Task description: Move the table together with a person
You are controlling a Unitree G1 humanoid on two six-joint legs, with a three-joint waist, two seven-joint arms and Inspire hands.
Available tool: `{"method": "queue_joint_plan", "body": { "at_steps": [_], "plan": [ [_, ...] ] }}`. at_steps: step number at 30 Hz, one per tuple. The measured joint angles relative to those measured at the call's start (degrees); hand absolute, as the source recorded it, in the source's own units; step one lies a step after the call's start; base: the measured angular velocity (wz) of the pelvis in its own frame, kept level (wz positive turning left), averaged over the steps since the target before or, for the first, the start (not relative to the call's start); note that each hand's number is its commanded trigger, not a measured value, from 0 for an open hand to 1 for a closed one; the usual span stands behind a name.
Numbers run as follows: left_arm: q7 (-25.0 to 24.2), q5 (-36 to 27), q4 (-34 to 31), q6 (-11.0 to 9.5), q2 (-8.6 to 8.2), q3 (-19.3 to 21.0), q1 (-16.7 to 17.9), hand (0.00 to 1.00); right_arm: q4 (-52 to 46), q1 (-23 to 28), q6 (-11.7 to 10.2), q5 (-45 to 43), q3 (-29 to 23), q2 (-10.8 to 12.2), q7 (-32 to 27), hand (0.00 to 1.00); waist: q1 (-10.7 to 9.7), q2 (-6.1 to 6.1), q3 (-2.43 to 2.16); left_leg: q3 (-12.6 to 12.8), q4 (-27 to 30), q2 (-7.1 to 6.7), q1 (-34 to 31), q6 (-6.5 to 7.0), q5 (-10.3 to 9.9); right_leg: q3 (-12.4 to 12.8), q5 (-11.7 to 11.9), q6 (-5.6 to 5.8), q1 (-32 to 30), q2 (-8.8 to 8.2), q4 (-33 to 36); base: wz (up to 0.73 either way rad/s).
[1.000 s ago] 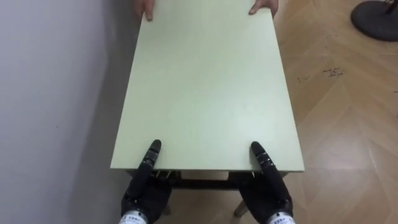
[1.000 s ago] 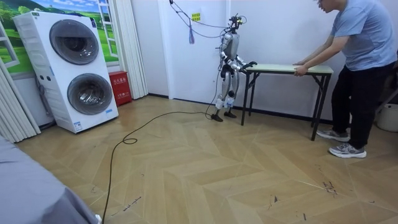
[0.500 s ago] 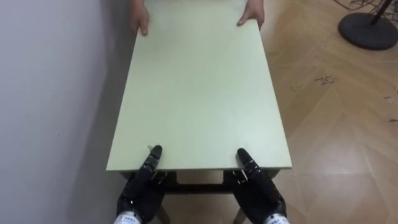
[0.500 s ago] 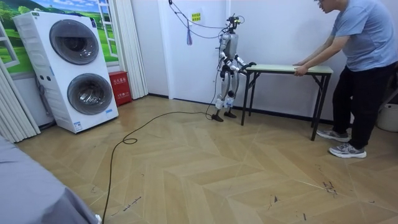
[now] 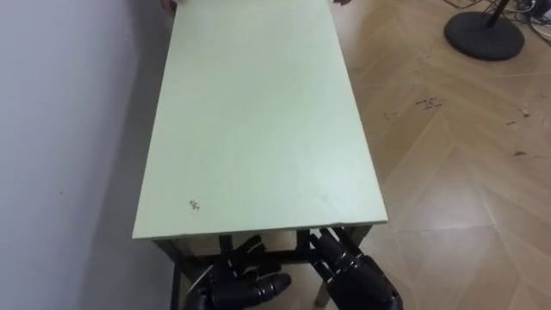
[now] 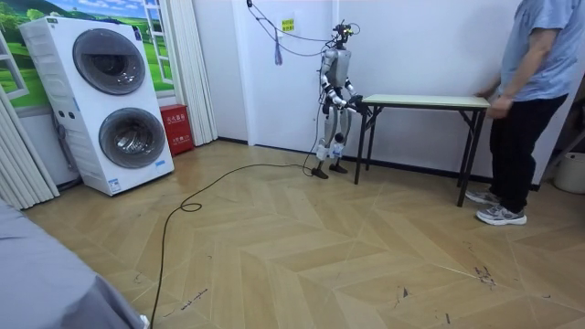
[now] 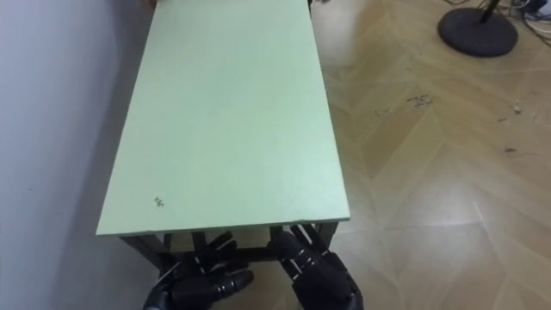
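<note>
1. table (image 5: 258, 120): pale green top on dark legs, set lengthwise just beside the white wall (image 5: 60, 129) on the robot's left.
2. left hand (image 5: 232, 288): just below the near edge of the top, fingers spread and loose, clasping nothing.
3. right hand (image 5: 357, 280): beside it, fingers straight, reaching up to the dark frame under that edge.
4. person (image 6: 526, 119): stands at the far end, one hand on the table's end.
5. round black base (image 5: 485, 34): on the wood floor, well apart from the table.
</note>
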Motion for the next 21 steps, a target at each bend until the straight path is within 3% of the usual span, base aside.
{"method": "queue_joint_plan", "body": {
  "at_steps": [6,11,16,18,21],
  "plan": [
    [-4.2,2.5,-0.4,0.8,0.91,-0.3,-1.1,0.0,0.1,0.1,0.2,-4.6,0.5,-2.5,4.1,0.0,-0.6,0.03,-0.03,0.2,-0.1,0.07,0.0,-0.01,0.0,0.0,0.0,0.0,-0.1,0.01,0.0,0.0],
    [-4.9,9.3,-0.5,0.8,1.49,-1.2,-1.7,0.0,2.5,-0.5,0.2,-12.7,1.5,-3.5,6.3,0.0,-0.8,-0.34,-0.22,0.2,-0.1,0.13,0.0,-0.03,0.0,-0.2,0.0,-0.01,-0.1,0.04,0.0,0.0],
    [-3.1,15.1,0.5,0.3,3.4,-1.0,-1.8,0.0,7.6,-1.3,0.1,-24.7,1.0,-3.8,5.1,0.0,-0.6,-0.91,-0.5,0.3,-0.2,0.14,0.0,-0.03,0.0,-0.1,0.0,-0.01,-0.2,0.08,0.0,0.0],
    [-1.7,17.4,2.8,-0.2,3.34,-0.4,-1.7,0.0,10.7,-1.5,0.0,-28.4,0.2,-3.4,3.8,0.0,-0.5,-1.29,-0.7,0.3,-0.5,0.11,0.3,-0.03,0.0,-0.1,0.0,-0.01,0.0,0.07,0.0,-0.03],
    [1.3,20.8,8.0,-0.9,3.26,0.3,-1.5,0.0,14.7,-1.8,0.0,-34.1,-0.1,-3.2,1.1,0.0,-0.1,-1.73,-0.52,0.7,-0.9,0.15,1.1,-0.03,0.0,-0.1,0.0,-0.01,0.3,0.03,0.0,-0.08]
  ]
}}
